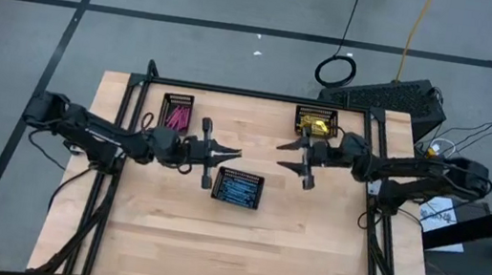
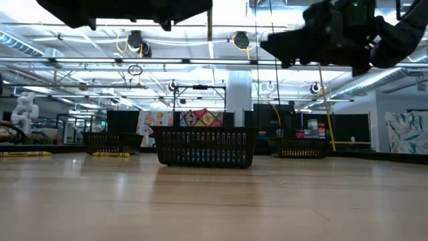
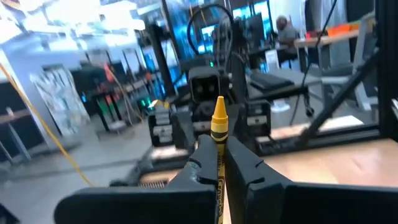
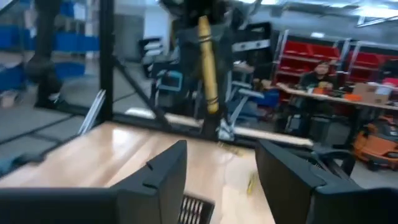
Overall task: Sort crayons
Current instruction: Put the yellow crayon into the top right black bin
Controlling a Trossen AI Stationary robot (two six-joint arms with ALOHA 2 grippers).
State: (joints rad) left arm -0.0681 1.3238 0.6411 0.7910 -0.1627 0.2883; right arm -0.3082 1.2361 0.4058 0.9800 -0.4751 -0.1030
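A yellow crayon (image 3: 219,124) stands in my left gripper (image 3: 219,157), which is shut on it above the middle of the table (image 1: 236,155). The same crayon (image 4: 207,62) shows in the right wrist view, straight ahead of my right gripper (image 4: 222,149). That gripper (image 1: 282,157) is open, faces the left one across a short gap and touches nothing. Below them lie three black mesh trays. One holds blue crayons (image 1: 239,190), one pink crayons (image 1: 176,113) at the far left, one yellow crayons (image 1: 315,123) at the far right. My left gripper pinches the yellow crayon about the middle of its wrapper (image 3: 219,148) between its two fingers. The fingers come level from the table's left and lie across it. The crayon stands about upright, pointed tip (image 3: 219,104) up, lifted clear of the table.
Loose yellow crayons (image 2: 27,153) (image 2: 110,154) lie on the wooden table near its left side. A black frame (image 1: 262,94) runs along the table's far edge. A person (image 4: 320,71) sits in the room behind.
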